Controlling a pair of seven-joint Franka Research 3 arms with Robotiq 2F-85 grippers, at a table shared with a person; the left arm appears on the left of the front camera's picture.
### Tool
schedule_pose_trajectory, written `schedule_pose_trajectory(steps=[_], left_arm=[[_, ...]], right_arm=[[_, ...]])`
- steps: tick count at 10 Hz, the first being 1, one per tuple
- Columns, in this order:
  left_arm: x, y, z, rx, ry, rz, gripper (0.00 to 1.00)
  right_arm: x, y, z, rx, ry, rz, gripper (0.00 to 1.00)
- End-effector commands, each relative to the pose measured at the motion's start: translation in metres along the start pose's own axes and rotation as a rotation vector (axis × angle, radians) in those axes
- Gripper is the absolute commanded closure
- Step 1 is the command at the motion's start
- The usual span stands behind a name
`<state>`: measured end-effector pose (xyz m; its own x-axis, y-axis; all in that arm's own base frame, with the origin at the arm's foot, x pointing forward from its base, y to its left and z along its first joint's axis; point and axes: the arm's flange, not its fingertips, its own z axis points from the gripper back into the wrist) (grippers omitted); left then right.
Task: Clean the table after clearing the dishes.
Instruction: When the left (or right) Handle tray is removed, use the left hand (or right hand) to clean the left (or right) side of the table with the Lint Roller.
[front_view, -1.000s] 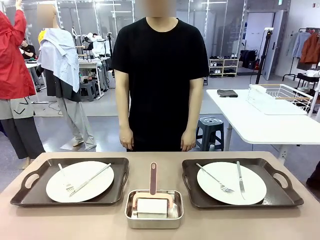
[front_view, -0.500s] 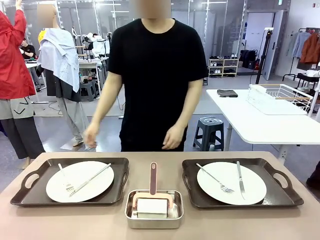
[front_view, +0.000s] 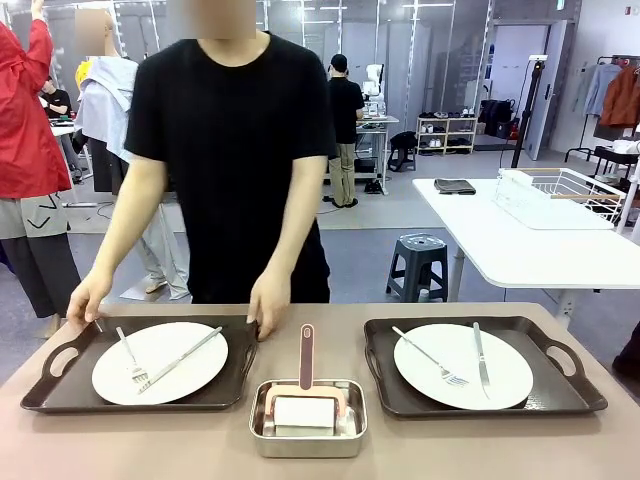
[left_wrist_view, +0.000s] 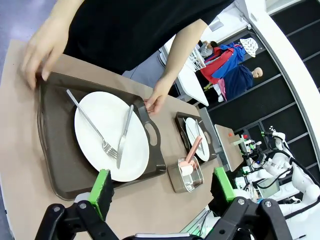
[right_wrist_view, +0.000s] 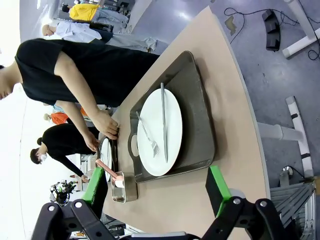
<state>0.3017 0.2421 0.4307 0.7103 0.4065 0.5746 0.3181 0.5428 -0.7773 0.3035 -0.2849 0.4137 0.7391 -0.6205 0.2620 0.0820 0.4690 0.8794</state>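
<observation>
Two dark brown trays sit on the brown table (front_view: 60, 440), each with a white plate, a fork and a knife. The left tray (front_view: 60, 385) holds one plate (front_view: 185, 375); the right tray (front_view: 570, 385) holds the other plate (front_view: 505, 380). The person's hands (front_view: 268, 305) rest on the far corners of the left tray (left_wrist_view: 60, 165). My left gripper (left_wrist_view: 162, 186) hangs open above the table, short of that tray and its plate (left_wrist_view: 135, 150). My right gripper (right_wrist_view: 156, 187) is open too, short of the right tray (right_wrist_view: 197, 125) and its plate (right_wrist_view: 175, 125).
A small steel pan (front_view: 258, 420) with a pink-handled white roller (front_view: 306, 355) stands between the trays near my edge. Behind the person at the right are a white table (front_view: 520, 250) with a wire basket (front_view: 560, 195), and a stool (front_view: 420, 250).
The person has stepped toward picture left and laid both hands on the far edge of the left tray. Trays, plates and pan have not moved.
</observation>
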Motion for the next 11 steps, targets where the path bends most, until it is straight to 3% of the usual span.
schedule_pose_trajectory(steps=[1, 11], left_arm=[[0.0004, -0.0027, 0.0033, -0.019, -0.016, -0.011, 0.0], [0.0004, -0.0027, 0.0033, -0.019, -0.016, -0.011, 0.0]], right_arm=[[-0.0056, 0.0015, 0.0026, 0.0, 0.011, 0.013, 0.0], [-0.0056, 0.0015, 0.0026, 0.0, 0.011, 0.013, 0.0]])
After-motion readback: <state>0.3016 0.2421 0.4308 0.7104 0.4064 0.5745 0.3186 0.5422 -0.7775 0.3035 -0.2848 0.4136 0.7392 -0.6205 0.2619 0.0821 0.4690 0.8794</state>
